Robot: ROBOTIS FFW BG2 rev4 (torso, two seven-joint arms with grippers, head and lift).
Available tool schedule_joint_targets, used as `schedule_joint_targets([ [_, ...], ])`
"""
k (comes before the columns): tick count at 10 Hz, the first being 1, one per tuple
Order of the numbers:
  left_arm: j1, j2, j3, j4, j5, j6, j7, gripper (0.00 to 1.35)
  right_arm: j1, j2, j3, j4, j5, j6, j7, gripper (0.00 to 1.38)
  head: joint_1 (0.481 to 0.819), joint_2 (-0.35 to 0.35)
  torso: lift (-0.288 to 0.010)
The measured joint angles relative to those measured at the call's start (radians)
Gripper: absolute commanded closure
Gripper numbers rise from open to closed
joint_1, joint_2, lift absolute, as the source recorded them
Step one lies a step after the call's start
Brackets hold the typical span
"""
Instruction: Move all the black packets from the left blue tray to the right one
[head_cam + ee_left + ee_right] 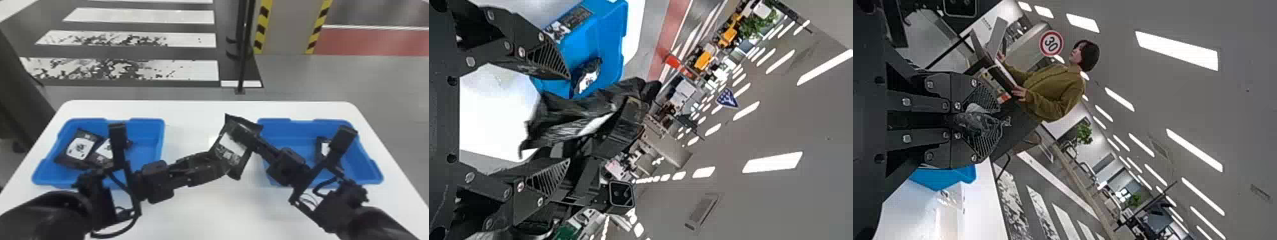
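Note:
My left gripper (223, 164) is in the middle at the lower left edge of a black packet (230, 145); in the left wrist view the left gripper (567, 119) is open, with the packet (574, 120) across its spread fingers. My right gripper (244, 134) holds that packet's upper right part; in the right wrist view the right gripper (999, 117) is shut on the packet (973, 122). Packets (78, 149) with white labels lie in the left blue tray (148, 119). A packet (323, 147) lies in the right blue tray (274, 121), partly hidden by the right arm.
Both trays stand on a white table (204, 110), with the held packet above the table between them. A black pole (243, 60) rises behind the far edge. The left arm reaches across the left tray's front, and the right arm passes over the right tray.

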Motion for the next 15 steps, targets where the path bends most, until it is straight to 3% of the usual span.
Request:
schedule_joint_targets([
  [2,0.044,-0.009,0.061,-0.019,-0.010,-0.031,0.008,0.13,-0.047,-0.011,-0.074,0.049,0.071,0.000,0.000,1.28,0.695,-0.072,-0.140],
  [5,0.153,-0.035,0.220,-0.133,-0.056,-0.091,0.051,0.14,-0.147,-0.035,-0.184,0.227,0.240,0.000,-0.011,1.28,0.695,-0.094,-0.140],
  [6,0.190,-0.046,0.274,-0.178,-0.070,-0.122,0.077,0.14,-0.179,-0.043,-0.201,0.306,0.285,0.000,-0.012,1.22,0.695,-0.089,-0.140],
  [7,0.221,-0.058,0.320,-0.217,-0.086,-0.148,0.101,0.14,-0.204,-0.049,-0.213,0.363,0.331,0.005,-0.013,0.77,0.695,-0.085,-0.140],
  [8,0.250,-0.072,0.369,-0.261,-0.112,-0.161,0.123,0.14,-0.219,-0.051,-0.232,0.384,0.418,0.011,-0.027,0.20,0.695,-0.078,-0.140],
  [9,0.265,-0.080,0.406,-0.284,-0.133,-0.162,0.130,0.15,-0.219,-0.051,-0.251,0.363,0.513,0.003,-0.053,0.01,0.695,-0.083,-0.140],
  [10,0.269,-0.082,0.433,-0.291,-0.149,-0.149,0.131,0.15,-0.195,-0.050,-0.266,0.303,0.585,-0.029,-0.096,0.12,0.695,-0.092,-0.140],
  [12,0.262,-0.082,0.473,-0.292,-0.220,-0.109,0.151,0.15,-0.049,-0.029,-0.296,0.047,0.658,-0.066,-0.194,0.22,0.695,-0.090,-0.140],
  [15,0.205,-0.076,0.533,-0.292,-0.420,0.036,0.189,0.15,0.161,0.012,-0.313,-0.232,0.667,-0.096,-0.173,0.22,0.695,0.030,-0.140],
])
